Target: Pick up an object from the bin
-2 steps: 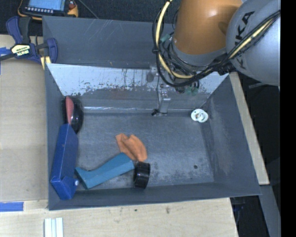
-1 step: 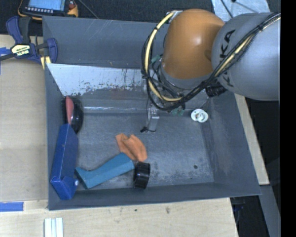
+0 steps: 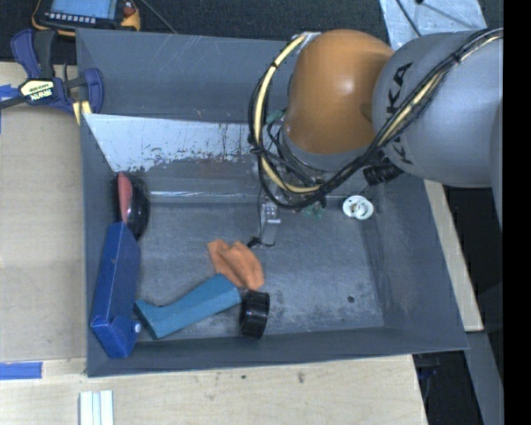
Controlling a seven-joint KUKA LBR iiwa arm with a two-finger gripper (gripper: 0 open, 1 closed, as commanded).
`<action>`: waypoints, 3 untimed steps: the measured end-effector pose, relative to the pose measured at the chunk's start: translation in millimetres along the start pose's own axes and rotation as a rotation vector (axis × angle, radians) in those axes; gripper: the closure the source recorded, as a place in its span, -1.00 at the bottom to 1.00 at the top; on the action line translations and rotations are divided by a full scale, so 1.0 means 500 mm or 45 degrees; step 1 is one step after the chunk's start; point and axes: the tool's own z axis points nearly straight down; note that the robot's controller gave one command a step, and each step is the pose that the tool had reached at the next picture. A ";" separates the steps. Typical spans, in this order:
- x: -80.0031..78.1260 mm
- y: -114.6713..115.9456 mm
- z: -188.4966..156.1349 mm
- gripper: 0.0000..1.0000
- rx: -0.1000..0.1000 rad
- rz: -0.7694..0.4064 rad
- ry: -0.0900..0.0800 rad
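We see the fingers (image 3: pixel 267 228), seemingly pressed together and empty, hanging mid-frame just up-right of the crumpled orange lump (image 3: pixel 237 265), nearest thing.

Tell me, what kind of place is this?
Probably a robot lab or test bench, not a home: a big grey robot arm with cables reaches over a grey metal bin holding odd small things, like an orange lump and a light-blue handle.
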 end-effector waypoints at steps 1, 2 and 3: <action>0.008 -0.032 -0.026 -1.00 0.002 0.055 0.009; -0.004 0.037 0.005 -1.00 0.002 0.069 -0.015; 0.106 0.045 0.068 -1.00 -0.002 0.161 -0.001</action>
